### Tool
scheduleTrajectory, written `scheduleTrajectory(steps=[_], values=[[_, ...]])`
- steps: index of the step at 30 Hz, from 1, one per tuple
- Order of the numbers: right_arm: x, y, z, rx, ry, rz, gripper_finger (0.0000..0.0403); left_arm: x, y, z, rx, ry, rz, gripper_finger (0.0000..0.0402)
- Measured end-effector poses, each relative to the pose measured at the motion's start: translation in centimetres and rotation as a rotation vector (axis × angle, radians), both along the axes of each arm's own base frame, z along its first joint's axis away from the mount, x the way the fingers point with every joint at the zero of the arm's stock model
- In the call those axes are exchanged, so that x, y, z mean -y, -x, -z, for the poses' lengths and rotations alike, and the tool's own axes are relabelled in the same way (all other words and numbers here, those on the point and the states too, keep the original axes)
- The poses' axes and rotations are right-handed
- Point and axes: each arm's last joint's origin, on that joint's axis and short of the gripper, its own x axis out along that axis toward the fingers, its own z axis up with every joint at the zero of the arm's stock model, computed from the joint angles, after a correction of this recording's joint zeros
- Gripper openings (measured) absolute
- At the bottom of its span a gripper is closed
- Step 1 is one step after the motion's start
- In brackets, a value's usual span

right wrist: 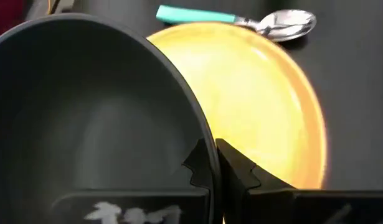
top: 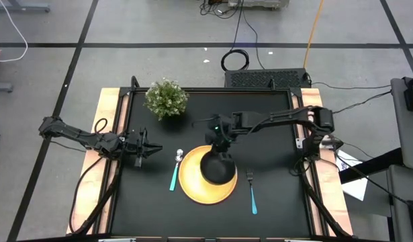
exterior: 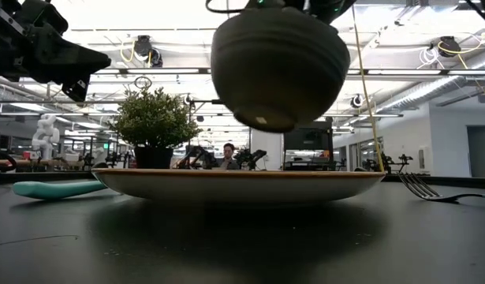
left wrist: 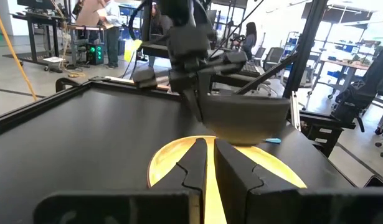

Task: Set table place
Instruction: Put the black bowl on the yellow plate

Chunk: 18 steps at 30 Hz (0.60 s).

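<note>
A round yellow plate (top: 193,183) lies on the black table (top: 280,202), near its front middle. A black bowl (top: 218,168) hangs above the plate in my right gripper (top: 219,144). The low view shows the bowl (exterior: 277,63) well clear of the plate (exterior: 238,183). A teal-handled spoon (top: 175,171) lies left of the plate. A teal-handled fork (top: 252,193) lies right of it. My left gripper (top: 144,149) is shut and empty above the table's left part, pointing toward the plate. My right gripper pinches the bowl's rim (right wrist: 203,140) on the bowl's far side, one finger (right wrist: 194,171) inside the bowl and one finger (right wrist: 241,171) outside. The fingers come from above, slanting down. The bowl hangs clear above the plate, opening up, only slightly tilted.
A bushy green potted plant (top: 166,99) stands at the table's far left. Pale wooden strips (top: 102,141) run along the left and right sides. People show in the room beyond the table in the left wrist view.
</note>
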Motion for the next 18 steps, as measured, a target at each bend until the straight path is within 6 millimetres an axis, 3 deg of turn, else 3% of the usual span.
scheduleTrajectory(steps=[6,18], values=[[-0.9,-1.4,0.9,-0.038,0.007,-0.042,0.0000,0.0,0.0,0.0,0.000,0.000,0.000,0.0031],[-1.2,-2.2,2.2,-0.085,0.071,-0.038,0.0000,0.0,0.0,0.0,-0.003,-0.001,0.000,0.0031]])
